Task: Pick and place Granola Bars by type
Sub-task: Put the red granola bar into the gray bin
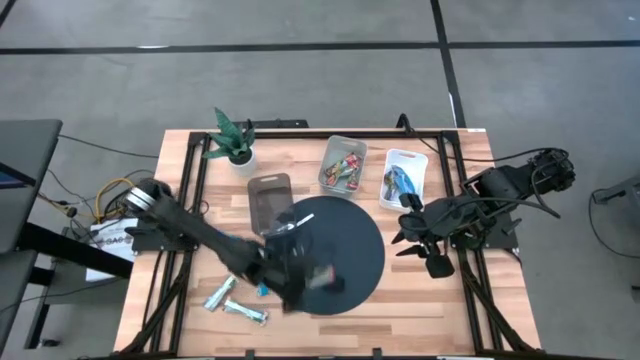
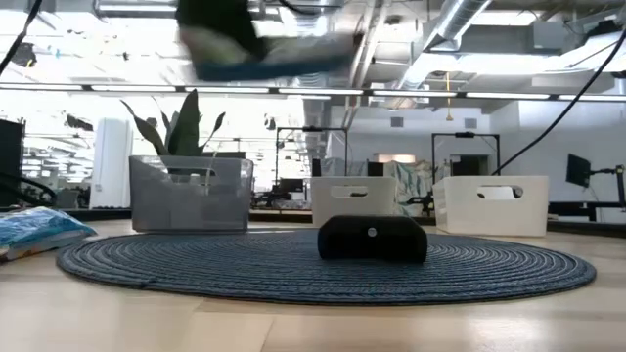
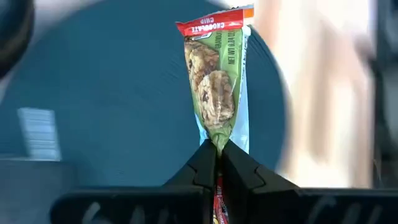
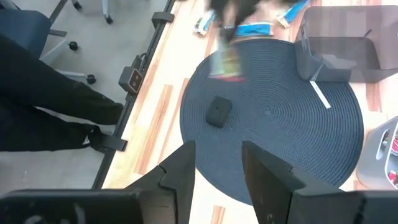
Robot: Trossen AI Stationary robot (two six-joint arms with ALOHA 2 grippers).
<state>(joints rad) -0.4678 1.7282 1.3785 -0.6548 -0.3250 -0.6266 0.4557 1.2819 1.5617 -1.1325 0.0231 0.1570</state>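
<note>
1. Pinching a green-and-red granola bar (image 3: 216,87) by one end, the left gripper (image 3: 217,163) had its fingers closed tight on the wrapper above the round dark mat (image 1: 360,250).
2. The right gripper (image 4: 216,168) hung over the table's right side with its fingers spread apart, holding nothing.
3. A small black block (image 4: 219,111) sat on the mat.
4. Several blue bars (image 1: 235,302) lay on the wood near the mat's left edge.
5. More bars filled the grey bin (image 1: 343,166) and the white bin (image 1: 404,180) behind the mat.

grey floor (image 1: 300,70), bright ceiling strip lights (image 2: 469,95).
</note>
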